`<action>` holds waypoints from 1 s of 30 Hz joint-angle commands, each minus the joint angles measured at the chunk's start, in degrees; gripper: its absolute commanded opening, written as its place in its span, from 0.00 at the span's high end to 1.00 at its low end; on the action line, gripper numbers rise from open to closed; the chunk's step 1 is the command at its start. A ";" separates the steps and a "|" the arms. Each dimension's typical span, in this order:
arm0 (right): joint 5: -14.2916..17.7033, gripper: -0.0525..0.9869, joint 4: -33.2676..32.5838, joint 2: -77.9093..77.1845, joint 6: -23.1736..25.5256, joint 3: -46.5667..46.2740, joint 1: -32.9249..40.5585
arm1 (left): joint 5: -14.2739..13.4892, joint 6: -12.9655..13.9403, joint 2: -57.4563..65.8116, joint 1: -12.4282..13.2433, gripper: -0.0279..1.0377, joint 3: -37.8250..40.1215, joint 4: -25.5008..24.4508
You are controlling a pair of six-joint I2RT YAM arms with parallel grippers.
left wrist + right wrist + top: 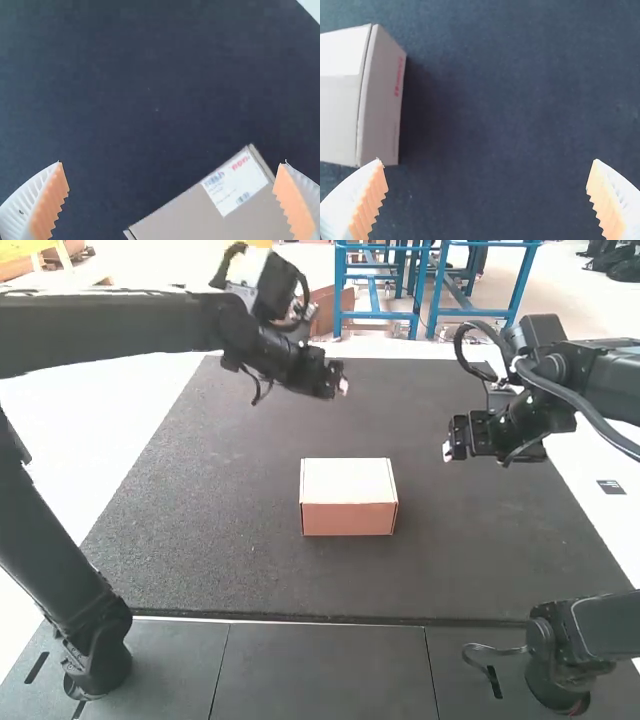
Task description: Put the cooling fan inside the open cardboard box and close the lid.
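A small cardboard box [348,496] sits in the middle of the dark mat with its lid down flat. In the left wrist view the box [220,210] carries a white label on its top. The right wrist view catches the box [357,95] from its side. My left gripper [336,382] hangs above the mat behind the box, open, with nothing between its white ribbed fingers [45,200]. To the box's right, my right gripper [452,445] hovers above the mat, open and empty, its fingers [365,200] spread wide.
The dark mat [200,500] covers most of the table, with pale table surface [90,430] to its left and right. A small black tag [611,486] lies on the table at the far right. Blue metal frames [400,285] stand beyond the mat's far edge.
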 commanded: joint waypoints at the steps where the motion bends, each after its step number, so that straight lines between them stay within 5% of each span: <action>1: -0.96 0.07 2.68 -0.90 0.17 3.46 -0.46 | -0.28 0.71 -1.31 3.22 0.06 1.88 -0.31; 7: -2.89 0.07 10.95 -1.78 -1.06 3.64 -0.90 | -0.11 0.62 -5.88 7.35 0.06 -1.46 3.65; 19: -4.47 0.07 31.69 -6.52 -0.88 -4.45 -2.84 | -0.72 0.71 -22.23 8.14 0.06 -22.20 25.00; 26: -4.47 0.07 42.50 -9.69 -0.27 -12.01 -5.21 | -7.14 0.27 -31.99 8.23 0.06 -35.65 38.19; 30: -5.61 0.07 49.79 -12.15 0.35 -16.76 -5.65 | -8.37 0.53 -37.70 8.76 0.06 -43.30 45.13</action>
